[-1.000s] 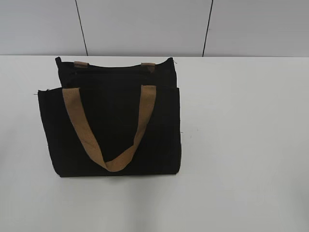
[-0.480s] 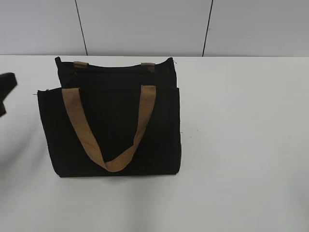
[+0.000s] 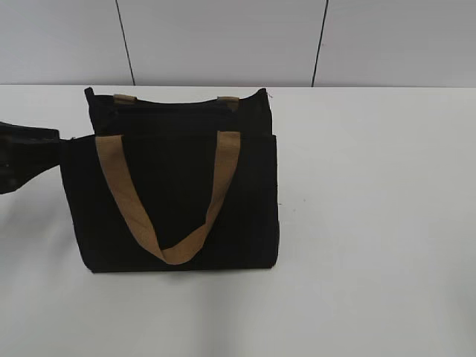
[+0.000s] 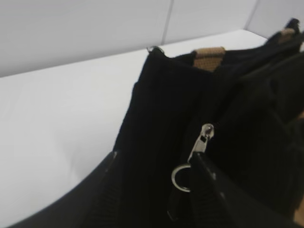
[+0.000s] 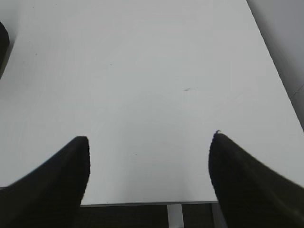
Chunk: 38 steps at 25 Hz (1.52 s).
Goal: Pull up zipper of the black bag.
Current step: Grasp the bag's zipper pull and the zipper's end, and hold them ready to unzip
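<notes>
Black woven-fabric bag point(image 3: 175, 193) is seen left of centre on the smooth white table point(image 3: 372, 223), squarish, a tan webbing handle point(image 3: 167, 197) draped in a V over its near face. Left gripper point(image 4: 156, 190) is half open at the bag's left end, its ribbed black fingers point(image 4: 223, 199) flanking the small grey metal zipper point(image 4: 202, 140), which carries a silver ring point(image 4: 180, 178). Right gripper point(image 5: 148, 166) is held wide over bare table, holding nothing.

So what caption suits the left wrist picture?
Open left gripper nearing the small grey metal zipper pull on the black fabric bag.
</notes>
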Tool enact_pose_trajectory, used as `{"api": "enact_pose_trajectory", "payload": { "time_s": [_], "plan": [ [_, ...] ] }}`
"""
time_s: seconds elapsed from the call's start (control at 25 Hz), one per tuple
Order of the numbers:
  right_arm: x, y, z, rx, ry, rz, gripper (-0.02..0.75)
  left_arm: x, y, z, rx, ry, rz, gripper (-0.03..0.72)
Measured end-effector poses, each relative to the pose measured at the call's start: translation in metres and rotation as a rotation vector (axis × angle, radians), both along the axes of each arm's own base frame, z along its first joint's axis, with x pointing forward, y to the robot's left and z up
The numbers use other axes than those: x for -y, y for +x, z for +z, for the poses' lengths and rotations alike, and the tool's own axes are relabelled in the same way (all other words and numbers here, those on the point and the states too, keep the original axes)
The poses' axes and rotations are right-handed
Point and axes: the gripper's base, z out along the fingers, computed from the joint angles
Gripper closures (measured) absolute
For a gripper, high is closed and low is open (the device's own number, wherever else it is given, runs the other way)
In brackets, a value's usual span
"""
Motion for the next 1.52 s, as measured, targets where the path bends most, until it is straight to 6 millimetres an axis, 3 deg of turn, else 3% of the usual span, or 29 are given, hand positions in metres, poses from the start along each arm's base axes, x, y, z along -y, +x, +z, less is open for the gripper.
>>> {"api": "enact_pose_trajectory", "payload": {
  "time_s": [0.24,0.6,0.96,1.04,1.2,1.24,1.4,1.52],
  "plan": [
    [0.000,0.000,0.000,0.000,0.000,0.000,0.146,-0.003,0.030,-0.018,-0.063,0.112,-0.170,0.335],
    [0.000,0.000,0.000,0.000,0.001,0.000,0.146,0.005,0.031,-0.034,-0.053,0.155,-0.277,0.335],
    [0.000,0.000,0.000,0.000,0.001,0.000,0.146,0.026,0.049,-0.057,-0.090,0.156,-0.347,0.337],
    [0.000,0.000,0.000,0.000,0.001,0.000,0.146,0.032,0.051,-0.065,-0.102,0.164,-0.362,0.374],
    [0.000,0.000,0.000,0.000,0.001,0.001,0.146,0.039,0.054,-0.067,-0.066,0.163,-0.356,0.624],
    [0.000,0.000,0.000,0.000,0.001,0.001,0.146,0.039,0.055,-0.066,-0.062,0.162,-0.351,0.655],
    [0.000,0.000,0.000,0.000,0.001,0.001,0.146,0.036,0.055,-0.056,-0.037,0.182,-0.333,0.663],
    [0.000,0.000,0.000,0.000,0.001,0.001,0.146,0.028,0.053,-0.031,0.010,0.197,-0.304,0.664]
  ]
}}
